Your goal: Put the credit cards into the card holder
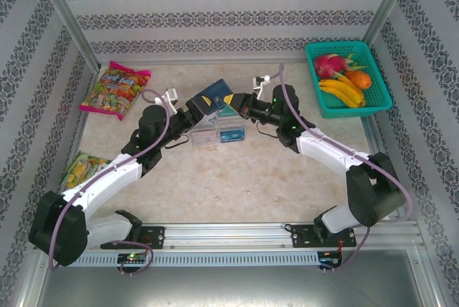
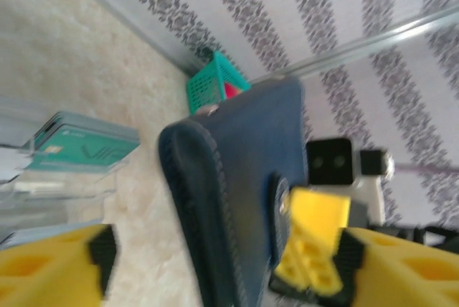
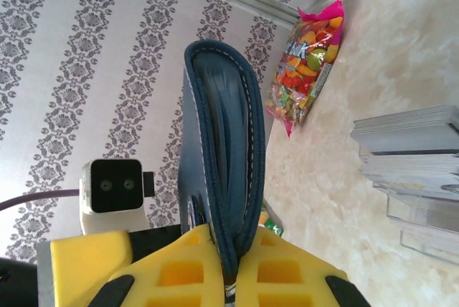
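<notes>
**Card holder raised between both arms, cards not yet in it**

Both arms meet over the middle of the surface [image 1: 237, 185], probably because either can reach the work from there. Beneath them sits a clear tray [image 1: 214, 137], which keeps the credit cards [image 2: 79, 145] gathered in stacks, ready to be picked one at a time. The card holder [image 1: 213, 97] hangs in the air above that tray, folded shut, its spine pointing away from the right gripper [image 3: 229, 267]. That gripper is clamped on the holder's open edge, pressing both covers together and carrying its weight. The left gripper [image 2: 226, 249] stands wide around the same holder, with a clear gap on one side, so it bears nothing. By my reading, the holder must be spread to show its slots before any card goes in. A pinch on one edge alone could let it swing.
</notes>
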Tool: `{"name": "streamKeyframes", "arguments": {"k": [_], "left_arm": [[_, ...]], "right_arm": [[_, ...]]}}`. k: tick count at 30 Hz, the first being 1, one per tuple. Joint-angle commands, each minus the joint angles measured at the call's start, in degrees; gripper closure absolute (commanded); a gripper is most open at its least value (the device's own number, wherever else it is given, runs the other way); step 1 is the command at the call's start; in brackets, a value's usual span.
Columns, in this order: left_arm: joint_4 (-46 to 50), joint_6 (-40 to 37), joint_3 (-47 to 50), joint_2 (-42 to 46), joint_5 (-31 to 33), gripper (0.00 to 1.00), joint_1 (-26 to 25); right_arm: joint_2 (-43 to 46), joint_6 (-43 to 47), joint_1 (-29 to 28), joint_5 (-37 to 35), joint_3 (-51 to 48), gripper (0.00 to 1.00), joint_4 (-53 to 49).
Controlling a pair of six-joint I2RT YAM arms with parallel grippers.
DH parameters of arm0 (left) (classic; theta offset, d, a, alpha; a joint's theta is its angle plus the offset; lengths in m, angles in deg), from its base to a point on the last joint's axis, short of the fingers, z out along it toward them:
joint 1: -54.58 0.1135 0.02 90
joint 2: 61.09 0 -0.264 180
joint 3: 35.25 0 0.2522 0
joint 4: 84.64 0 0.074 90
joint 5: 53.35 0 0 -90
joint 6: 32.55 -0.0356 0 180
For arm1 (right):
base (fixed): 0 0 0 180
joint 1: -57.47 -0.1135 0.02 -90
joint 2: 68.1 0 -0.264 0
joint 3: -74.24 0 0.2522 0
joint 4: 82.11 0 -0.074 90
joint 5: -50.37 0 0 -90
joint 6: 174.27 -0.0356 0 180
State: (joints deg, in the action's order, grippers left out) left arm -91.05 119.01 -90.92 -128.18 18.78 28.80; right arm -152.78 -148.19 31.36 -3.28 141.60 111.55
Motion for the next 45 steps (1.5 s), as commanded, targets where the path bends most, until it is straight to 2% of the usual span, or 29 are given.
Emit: {"name": "streamKeyframes", "arguments": {"k": [1, 3, 8, 15, 18, 23, 26, 27, 28, 30, 33, 37, 42, 45], "left_arm": [[10.9, -6.4, -4.3, 2.9, -5.1, 0.1, 1.2], [14.0, -8.5, -6.3, 1.9, -10.4, 0.1, 3.3], [21.6, -18.0, -16.9, -8.7, -30.8, 0.15, 5.0], [40.1, -33.6, -26.4, -12.8, -36.5, 0.22, 4.7], [41.7, -35.4, -26.9, -13.7, -38.2, 0.39, 4.7], [39.8, -34.6, -26.1, -13.1, -37.2, 0.63, 4.7], [36.6, -32.8, -24.7, -12.8, -37.0, 0.86, 4.7], [35.9, -32.5, -24.4, -12.7, -36.6, 0.98, 4.7], [35.6, -32.4, -24.3, -12.6, -36.2, 1.0, 4.7], [35.5, -32.1, -24.3, -12.6, -35.3, 1.0, 4.7], [38.8, -32.6, -25.4, -12.9, -30.9, 1.0, 4.7], [44.2, -34.5, -27.7, -15.0, -28.3, 1.0, 4.7], [49.5, -36.3, -30.4, -17.7, -29.1, 1.0, 4.6], [50.8, -36.6, -31.7, -18.8, -31.7, 1.0, 4.2]], "right_arm": [[2.2, 5.1, 4.8, 12.0, 3.3, 0.99, -3.4], [2.2, 6.6, 7.0, 17.8, 3.9, 0.99, -5.9], [0.5, 12.8, 7.6, 28.8, 7.0, 0.99, -14.3], [1.0, 19.3, 7.1, 31.1, 9.0, 0.99, -22.9], [0.7, 23.4, 6.4, 31.5, 11.3, 0.99, -28.3], [1.0, 24.0, 6.5, 31.6, 11.2, 0.99, -29.1], [1.1, 24.3, 6.2, 30.9, 11.0, 0.98, -29.4], [1.1, 24.6, 6.2, 30.2, 11.0, 0.97, -29.7], [1.2, 24.9, 6.2, 29.5, 11.0, 0.93, -30.3], [1.6, 27.2, 6.8, 25.1, 11.3, 0.67, -33.8], [3.8, 35.9, 6.2, 13.7, 13.6, 0.55, -44.9], [6.4, 44.4, 2.5, 0.0, 15.9, 0.53, -53.1], [6.6, 52.3, -3.8, -10.0, 17.8, 0.54, -56.5], [4.9, 55.6, -6.6, -12.3, 19.3, 0.54, -57.5]]}}
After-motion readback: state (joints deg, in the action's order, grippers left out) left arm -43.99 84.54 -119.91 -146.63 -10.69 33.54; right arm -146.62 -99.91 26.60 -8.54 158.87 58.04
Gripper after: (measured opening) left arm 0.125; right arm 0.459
